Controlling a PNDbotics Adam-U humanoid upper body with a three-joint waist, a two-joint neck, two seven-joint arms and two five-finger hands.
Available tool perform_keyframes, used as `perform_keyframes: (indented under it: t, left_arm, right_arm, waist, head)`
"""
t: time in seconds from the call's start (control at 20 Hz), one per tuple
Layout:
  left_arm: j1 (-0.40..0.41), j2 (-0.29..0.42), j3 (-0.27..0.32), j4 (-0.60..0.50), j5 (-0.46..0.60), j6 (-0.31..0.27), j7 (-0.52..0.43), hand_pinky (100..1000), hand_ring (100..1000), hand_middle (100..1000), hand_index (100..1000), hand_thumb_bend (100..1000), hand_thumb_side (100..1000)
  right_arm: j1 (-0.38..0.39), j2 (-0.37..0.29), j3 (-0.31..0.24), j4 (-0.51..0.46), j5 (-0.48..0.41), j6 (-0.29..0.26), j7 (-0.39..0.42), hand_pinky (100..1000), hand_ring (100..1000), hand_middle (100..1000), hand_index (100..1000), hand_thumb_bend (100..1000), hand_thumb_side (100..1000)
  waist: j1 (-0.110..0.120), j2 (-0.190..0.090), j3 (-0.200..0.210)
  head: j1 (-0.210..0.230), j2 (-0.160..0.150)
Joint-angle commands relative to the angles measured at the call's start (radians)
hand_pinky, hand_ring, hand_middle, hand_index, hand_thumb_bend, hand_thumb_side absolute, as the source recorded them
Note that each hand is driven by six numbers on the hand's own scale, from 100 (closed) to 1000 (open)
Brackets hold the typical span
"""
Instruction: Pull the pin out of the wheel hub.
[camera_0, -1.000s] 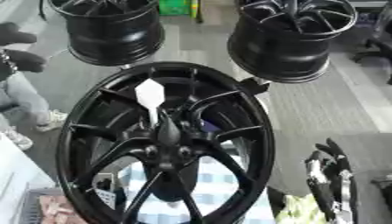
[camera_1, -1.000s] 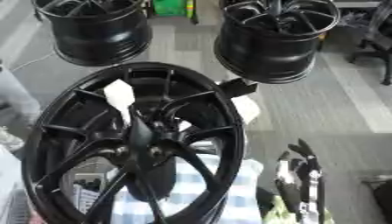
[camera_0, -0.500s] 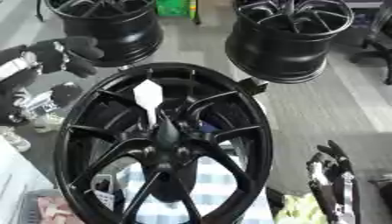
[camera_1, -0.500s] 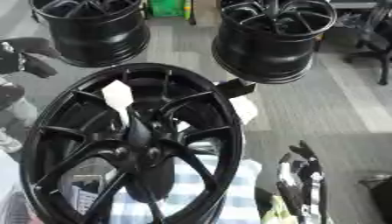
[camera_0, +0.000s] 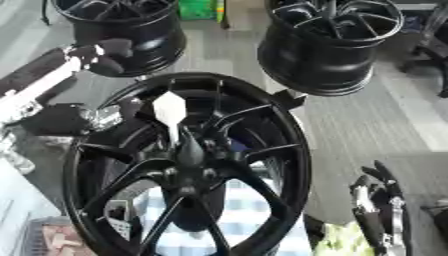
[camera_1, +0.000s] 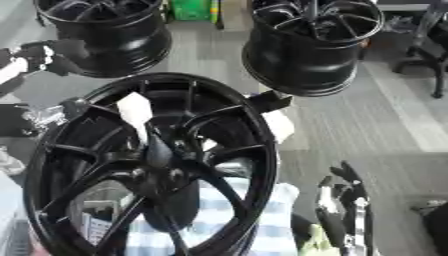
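A black spoked wheel hub (camera_0: 293, 150) lies face up in front of me. A pin with a flat white head (camera_0: 169, 107) sticks out of its centre boss (camera_0: 188, 150) and leans up and to the left. My left hand (camera_0: 107, 56) reaches in from the left at the hub's upper left rim, blurred, with fingers spread and holding nothing. It is a short way left of the pin's head and not touching it. My right hand (camera_0: 378, 210) rests open at the lower right, fingers up, beside the hub.
Two more black wheels are held up above the grey floor behind, one at the back left (camera_0: 122, 30) and one at the back right (camera_0: 328, 45). A blue-and-white checked cloth (camera_0: 241, 220) lies under the hub. A yellow-green object (camera_0: 346, 242) sits near my right hand.
My left arm has come into view from the left and moved right and down to the hub's upper left rim. The pin and my right hand have not moved.
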Motion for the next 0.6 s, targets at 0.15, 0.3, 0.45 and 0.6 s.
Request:
perform_keyframes:
  t: [0.15,0.3,0.45,0.6]
  left_arm:
    - [-0.044,-0.013,-0.006,0.074,-0.053,-0.004,0.048,810,800,866,987,384,676]
    - [-0.066,-0.027,-0.018,0.111,-0.064,-0.020,0.042,810,800,865,987,402,689]
    - [-0.084,-0.040,-0.035,0.135,-0.079,-0.049,0.006,806,796,860,985,457,704]
    - [-0.096,-0.053,-0.048,0.160,-0.099,-0.079,-0.036,807,797,860,984,488,707]
  right_arm:
    - [-0.003,-0.015,0.004,-0.011,-0.010,-0.001,0.006,520,538,730,896,100,518]
    - [-0.002,-0.014,0.006,-0.012,-0.012,-0.001,0.009,520,538,730,896,100,517]
    - [-0.002,-0.013,0.008,-0.011,-0.013,-0.001,0.011,520,538,730,896,100,518]
    - [-0.003,-0.011,0.009,-0.011,-0.015,-0.002,0.012,520,538,730,896,100,518]
  waist:
    - [0.000,-0.013,-0.001]
    - [-0.002,-0.014,-0.003]
    - [-0.004,-0.014,-0.006]
    - [-0.005,-0.014,-0.010]
  head:
    - [0.004,0.005]
    - [0.007,0.005]
    - [0.011,0.005]
    - [0.014,0.005]
